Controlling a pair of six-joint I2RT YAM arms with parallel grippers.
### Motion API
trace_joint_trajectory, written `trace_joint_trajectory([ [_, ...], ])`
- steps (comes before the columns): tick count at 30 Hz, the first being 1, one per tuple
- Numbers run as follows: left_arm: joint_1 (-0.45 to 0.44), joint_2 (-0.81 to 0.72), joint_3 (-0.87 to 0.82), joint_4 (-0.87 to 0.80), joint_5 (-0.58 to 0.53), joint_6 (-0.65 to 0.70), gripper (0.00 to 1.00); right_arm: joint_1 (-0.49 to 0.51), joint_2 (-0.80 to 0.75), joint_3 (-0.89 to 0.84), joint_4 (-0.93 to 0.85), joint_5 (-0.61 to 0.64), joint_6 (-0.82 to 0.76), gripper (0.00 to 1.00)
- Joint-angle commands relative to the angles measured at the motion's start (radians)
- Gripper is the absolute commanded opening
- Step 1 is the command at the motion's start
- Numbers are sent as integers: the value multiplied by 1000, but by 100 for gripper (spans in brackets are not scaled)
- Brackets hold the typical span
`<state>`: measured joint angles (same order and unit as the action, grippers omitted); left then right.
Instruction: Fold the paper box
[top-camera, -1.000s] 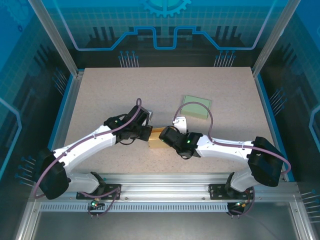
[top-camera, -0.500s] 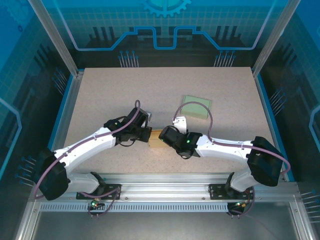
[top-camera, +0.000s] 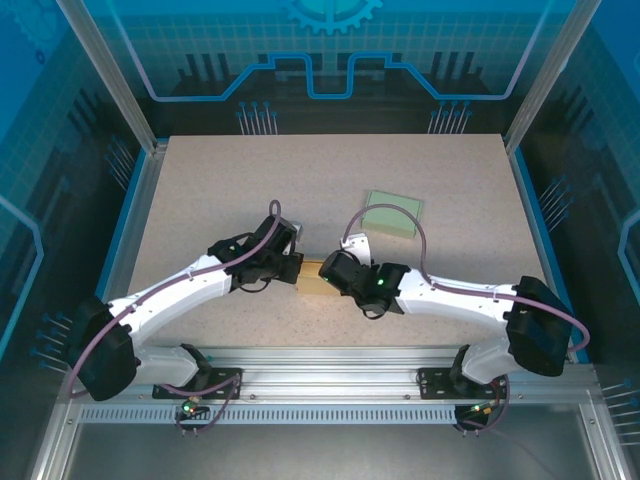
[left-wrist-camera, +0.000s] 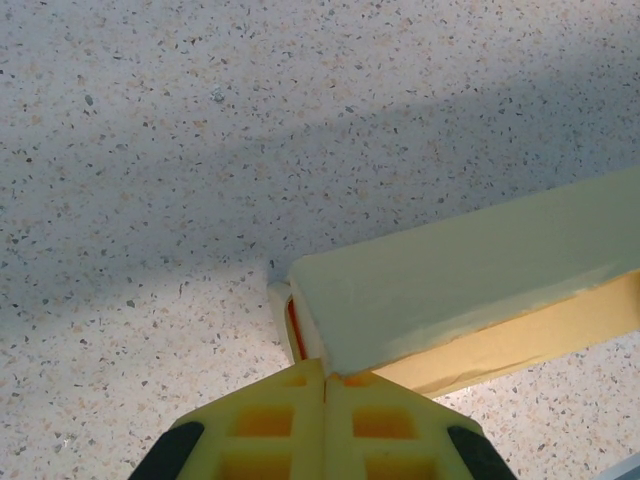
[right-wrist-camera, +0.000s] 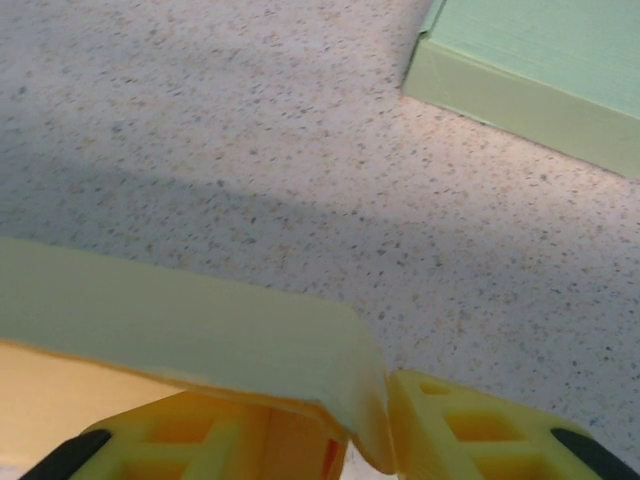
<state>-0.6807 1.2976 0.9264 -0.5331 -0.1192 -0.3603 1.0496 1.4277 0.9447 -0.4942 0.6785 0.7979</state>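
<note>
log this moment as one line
step: fold paper box, in progress | left gripper: shut, tips at box end | right gripper: astride box wall, grip unclear

Speckled table (top-camera: 200, 180): paper box (top-camera: 313, 281), green box (top-camera: 393, 213)

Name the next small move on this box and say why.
Probably the right gripper should press the paper box wall between its open fingers down inward: that wall curls over unfinished, while the shut left gripper sits against the opposite end.
</note>
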Motion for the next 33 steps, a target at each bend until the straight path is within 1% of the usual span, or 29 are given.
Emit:
trace_joint_trajectory([
  [1, -5, -7, -10, -2, -4, 13, 0, 10, -38, 41, -49, -41, -59, 39],
  [5, -4, -2, -6, -2, -4, 15, 0, 9, -52, 47, -97, -21, -90, 37],
  [9, -5, 4, -4, -1, -2, 12, 0, -1, -61, 43, -150, 1, -88, 35],
  [15, -4, 9, -1, -1, 0, 14, 0, -34, -77, -1, -162, -7, -65, 33],
  [18, -4, 9, -1, -2, 2, 18, 0, -61, -92, -21, -128, -11, -87, 33],
  [22, -5, 11, -1, -2, 2, 20, 0, -108, -105, -43, -48, -86, -155, 32],
  [26, -5, 10, -1, -2, 2, 18, 0, -120, -94, -58, -13, -131, -171, 30],
  [31, -4, 15, 2, -2, 6, 20, 0, -124, -75, -59, -5, -112, -155, 29],
  [33, -4, 19, 2, -3, 6, 20, 0, -130, -70, -87, -2, -96, -153, 30],
])
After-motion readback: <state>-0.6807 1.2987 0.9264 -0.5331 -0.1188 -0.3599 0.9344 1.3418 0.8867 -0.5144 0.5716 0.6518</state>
